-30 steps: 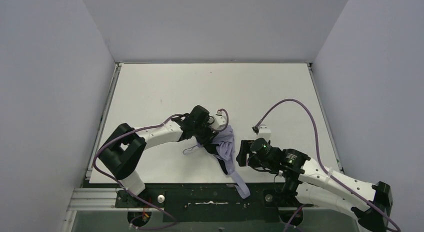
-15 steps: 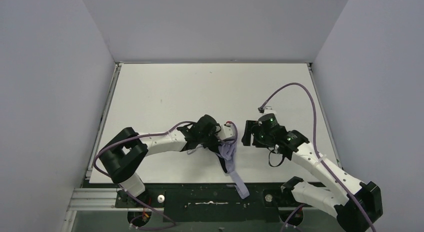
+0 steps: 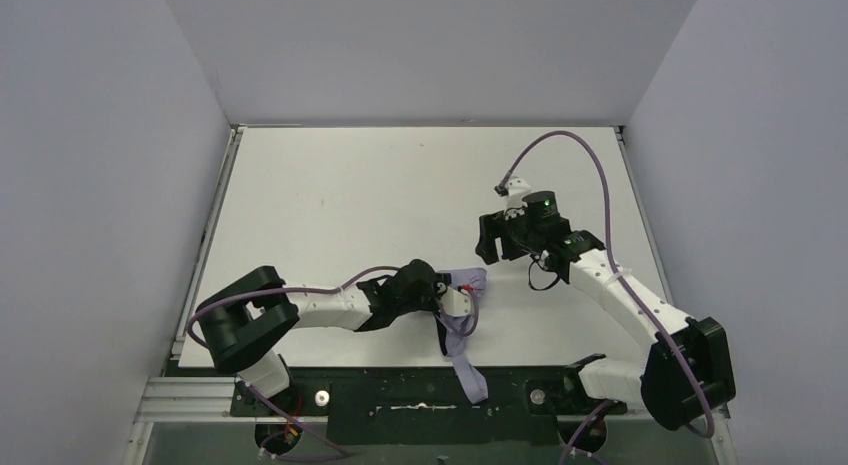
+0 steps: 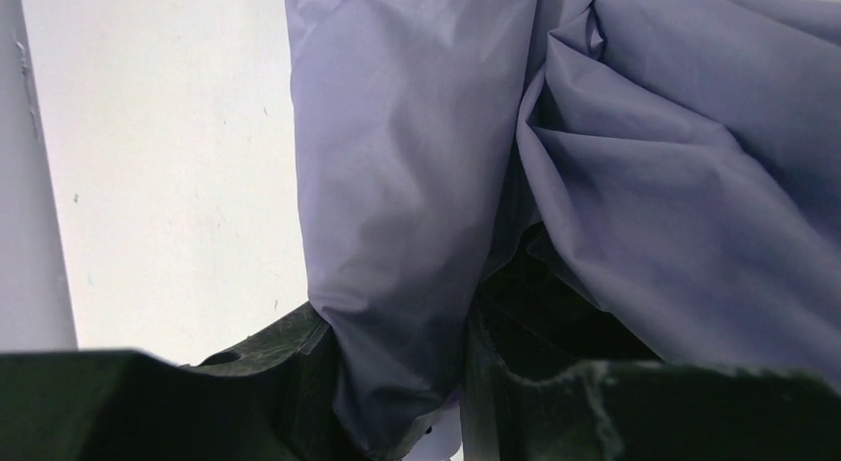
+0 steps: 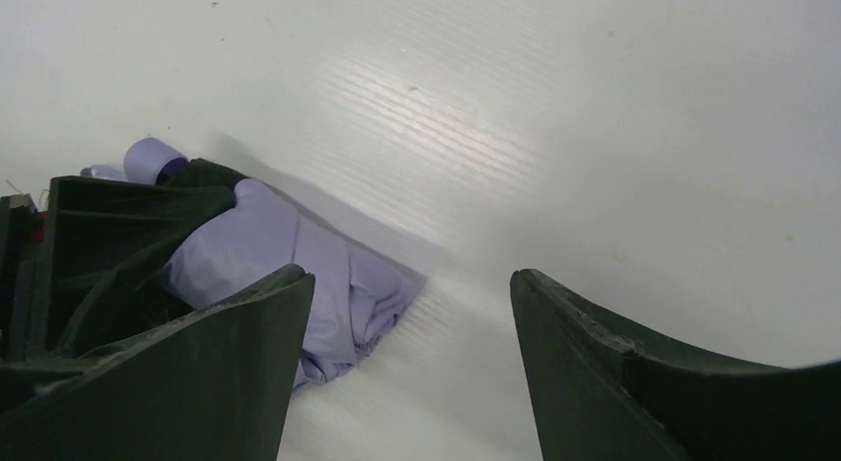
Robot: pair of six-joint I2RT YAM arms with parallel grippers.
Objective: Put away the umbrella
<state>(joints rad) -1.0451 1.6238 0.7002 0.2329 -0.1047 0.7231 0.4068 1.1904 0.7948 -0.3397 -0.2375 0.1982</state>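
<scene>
Near the lower centre of the top view, the left pincer is clamping a fold of the umbrella, whose lavender fabric is trailing over the counter's near edge. Up and to the right, the right pincer is hovering with its fingers spread apart, gripping nothing.

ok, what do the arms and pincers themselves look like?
The left arm and right arm match: white tubular links, black joint housings and bases. A thin purple cable runs along each. A green status light glows on the right wrist. The left pincer and right pincer each have two dark, matte, wedge-shaped fingers; no markings visible.
</scene>
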